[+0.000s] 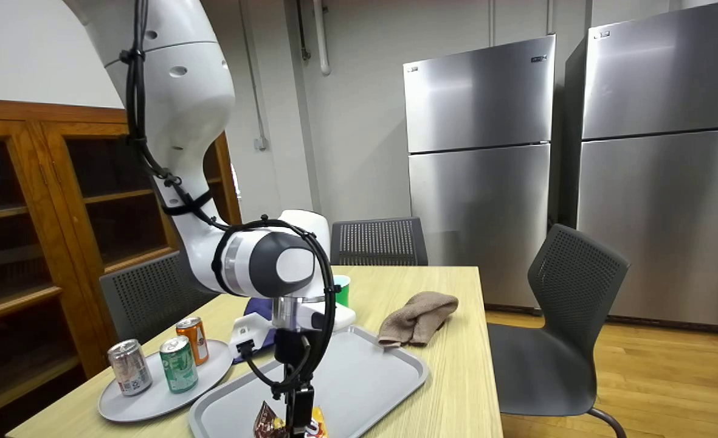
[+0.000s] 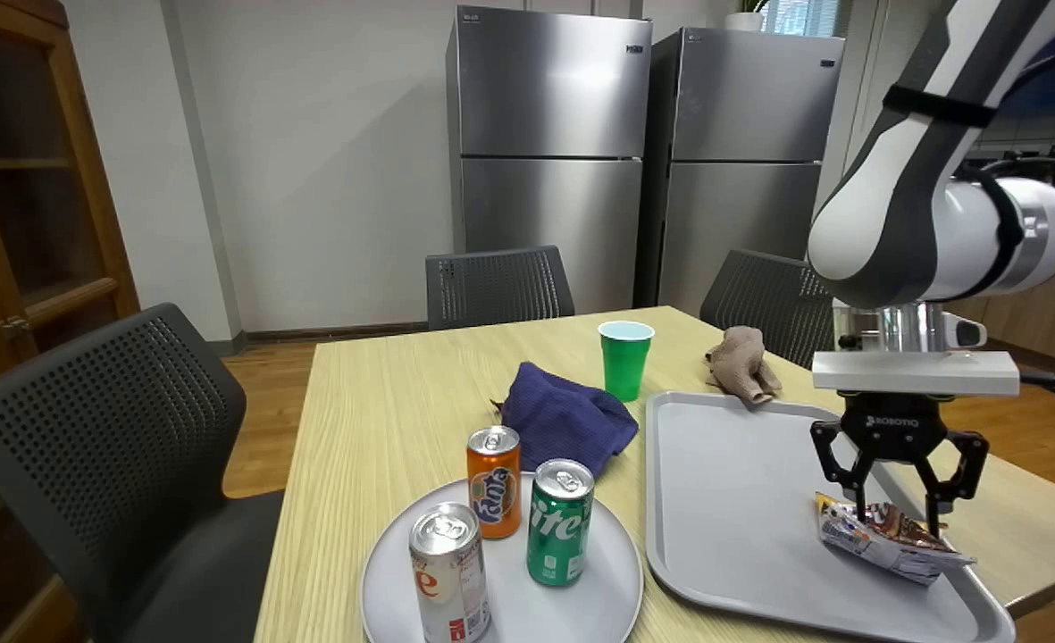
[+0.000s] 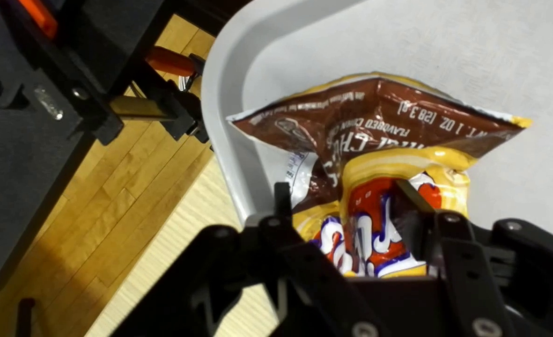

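Robotiq claw (image 2: 897, 525) straddled the snack bag (image 2: 889, 545), its jaws parted; whether it gripped, I couldn't tell. At left, a plate (image 2: 572, 621) presumably kept three cans (image 2: 496, 496) together; at right, the rimmed tray (image 2: 741, 509) bore the bag at its near end, likely against sliding.

Exterior views share the table (image 2: 384, 420), facing fridges (image 2: 552, 179); wrist view looks down.

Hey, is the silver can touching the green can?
Apart. Both exterior views show a strip of plate between the silver can and the green can.
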Controlling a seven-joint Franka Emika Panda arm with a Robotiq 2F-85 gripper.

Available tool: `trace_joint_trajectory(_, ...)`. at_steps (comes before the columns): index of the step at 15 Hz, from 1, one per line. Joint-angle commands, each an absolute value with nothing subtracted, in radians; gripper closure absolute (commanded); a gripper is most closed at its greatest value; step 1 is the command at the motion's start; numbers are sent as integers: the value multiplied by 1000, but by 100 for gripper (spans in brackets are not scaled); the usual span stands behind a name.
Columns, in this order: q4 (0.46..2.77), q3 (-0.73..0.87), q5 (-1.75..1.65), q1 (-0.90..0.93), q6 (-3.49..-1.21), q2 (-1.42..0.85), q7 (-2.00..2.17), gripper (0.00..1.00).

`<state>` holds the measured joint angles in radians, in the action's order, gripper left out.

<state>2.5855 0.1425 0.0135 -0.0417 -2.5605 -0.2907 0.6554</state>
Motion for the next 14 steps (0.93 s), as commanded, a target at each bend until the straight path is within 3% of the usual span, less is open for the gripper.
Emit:
trace_joint_trajectory(1, 2561, 150, 38, -33, -2552, -304, 628, 73)
trace_joint_trajectory(5, 2555, 153, 33, -33, -2548, -305, 626, 100)
trace_joint_trajectory(14, 2534, 196, -68, 5, -2534, -245, 655, 100)
